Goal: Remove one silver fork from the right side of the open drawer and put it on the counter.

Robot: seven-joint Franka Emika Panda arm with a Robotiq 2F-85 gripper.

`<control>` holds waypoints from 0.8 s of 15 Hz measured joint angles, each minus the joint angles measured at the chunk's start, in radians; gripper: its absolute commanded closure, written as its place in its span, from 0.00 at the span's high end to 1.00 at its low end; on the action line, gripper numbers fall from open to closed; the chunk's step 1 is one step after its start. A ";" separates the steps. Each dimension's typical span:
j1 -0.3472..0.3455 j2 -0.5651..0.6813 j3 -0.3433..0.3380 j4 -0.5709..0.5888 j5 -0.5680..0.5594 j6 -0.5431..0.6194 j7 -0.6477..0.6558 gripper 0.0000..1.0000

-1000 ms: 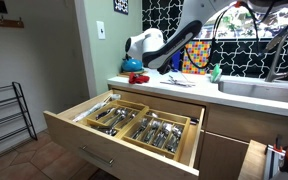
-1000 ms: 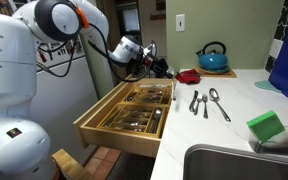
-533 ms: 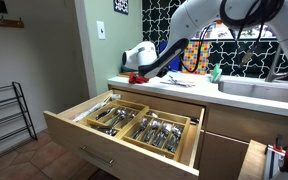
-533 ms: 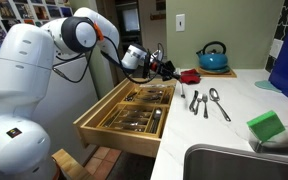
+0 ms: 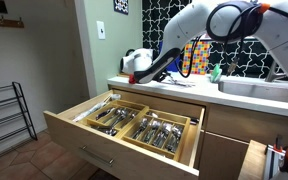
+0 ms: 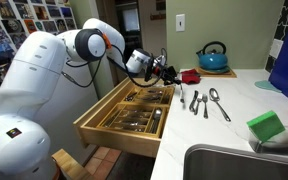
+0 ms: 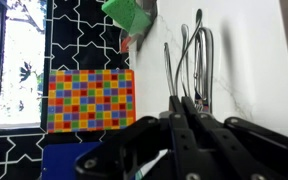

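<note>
End effector: The end effector (image 7: 187,108) has its fingers pressed close together. They appear to pinch the head end of the silver fork (image 7: 168,70), whose handle points away from the wrist.
Fork position: The silver fork is over the counter (image 6: 239,118), near its front edge and just past the open drawer (image 6: 112,128). Whether it touches the surface cannot be told.
Step in hand: By my reading you are at the set-down. Lower until the fork lies flat, then spread the fingers and lift straight up so the head does not drag along.
Landing spot: Aim for the bare strip on the drawer side of the loose cutlery (image 6: 202,100) on the counter. Those pieces lie just beside the fork, so a sideways slip would likely nudge them.
In the way: A red object (image 6: 189,76) sits near the end effector, toward the wall, with a blue kettle (image 6: 213,57) beyond it. Retreat upward, not toward the wall.
Farther off: The green sponge (image 6: 267,126) by the sink (image 6: 239,160) is well apart and should not matter.
Risk: With the counter edge this near, an overhanging handle could tip the fork back into the drawer.
</note>
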 measured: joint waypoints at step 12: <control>-0.036 0.111 -0.032 0.117 0.106 -0.024 -0.029 0.07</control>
